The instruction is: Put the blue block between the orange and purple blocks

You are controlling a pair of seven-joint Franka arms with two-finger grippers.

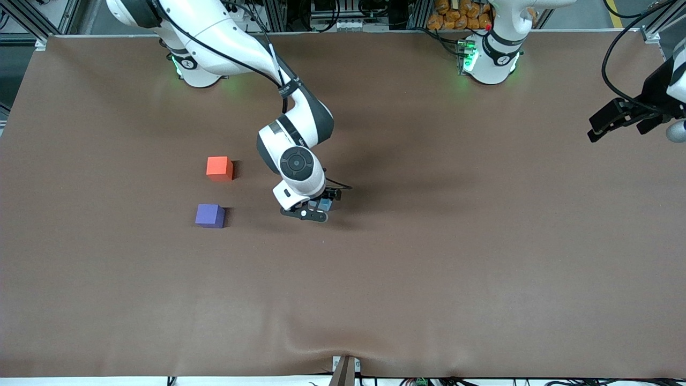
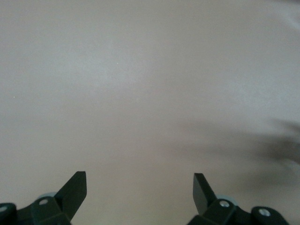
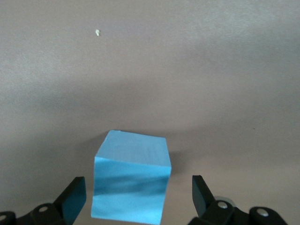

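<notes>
Right gripper (image 3: 139,194): fingers (image 3: 75,194) spread wide, one on each side of the blue block (image 3: 131,185), with a gap showing between block and the finger at its other side; nothing is gripped. The light sky-blue cube sits on the brown table cover (image 1: 429,268), near the table's middle, mostly hidden in the front view (image 1: 325,204) beneath the right gripper (image 1: 316,208), which is low over it.

Orange block (image 1: 219,167) and purple block (image 1: 209,215): both lie toward the right arm's end of the table from the blue block, well apart from it; the purple cube is nearer the front camera than the orange one, with a bare gap between them.

Left gripper (image 2: 139,192): fingers wide apart and empty, waiting over the left arm's end of the table (image 1: 616,120).

No legible writing shows on the cubes.
</notes>
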